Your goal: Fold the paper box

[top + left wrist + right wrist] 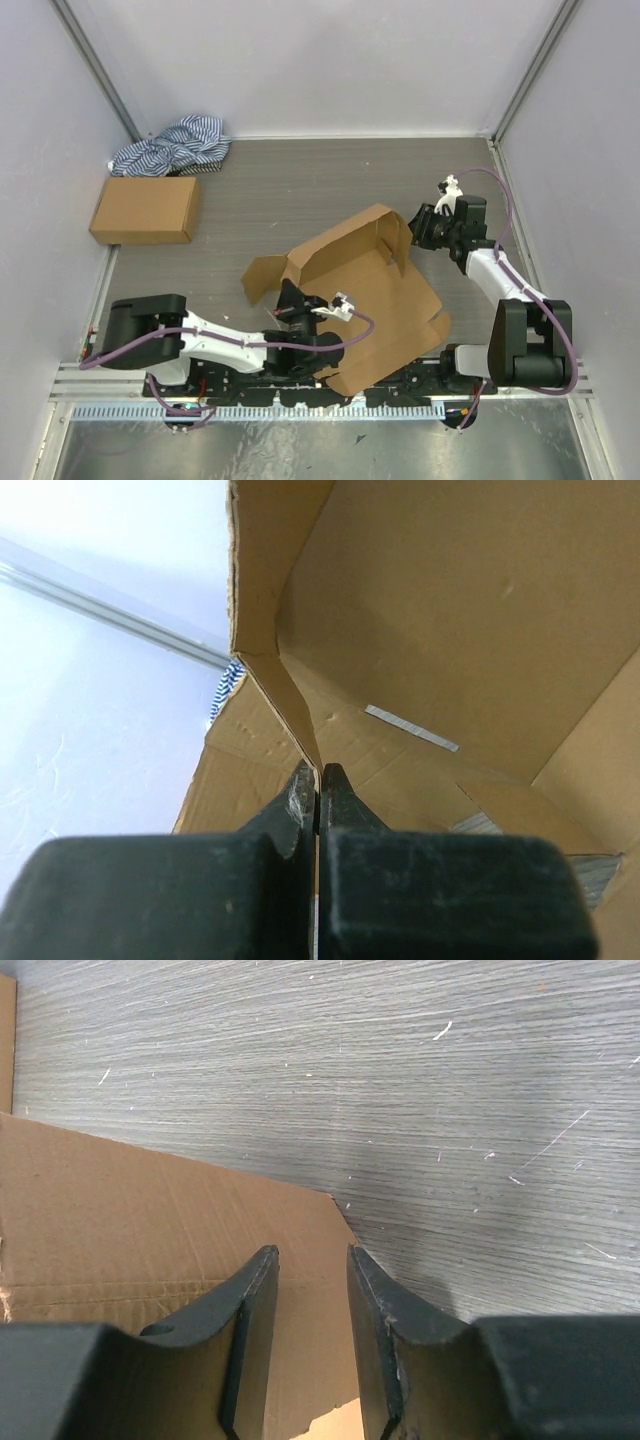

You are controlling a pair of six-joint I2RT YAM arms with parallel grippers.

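- Grey wood-grain table (300, 190), pale walls on three sides, both arm bases along the near edge.
- Paper box (385, 310) lies right of centre, half formed — base panel flat, far wall and a side flap standing, near corner reaching over the base rail.
- Left gripper (319, 776): jaws closed tight, only a thin edge of the flap nipped between the tips, at the box's left side.
- Right gripper (312, 1265): fingers a little apart, hovering over the far-right corner of a cardboard panel, nothing clamped that I can see.
- Risk, my reading: so shallow a nip could slip off, or bend the flap away from its crease, if the left arm pulls sideways.
- Risk: with the right fingers holding nothing, the standing wall looks free to flop back — or the whole box could skate on the smooth top.
- Risk: a push toward the near edge might tip the overhanging corner onto the rail.
- Count: one paper box; one sealed carton (146, 210), far left, well apart; one striped cloth (172, 148) just behind it; two arms, two grippers.
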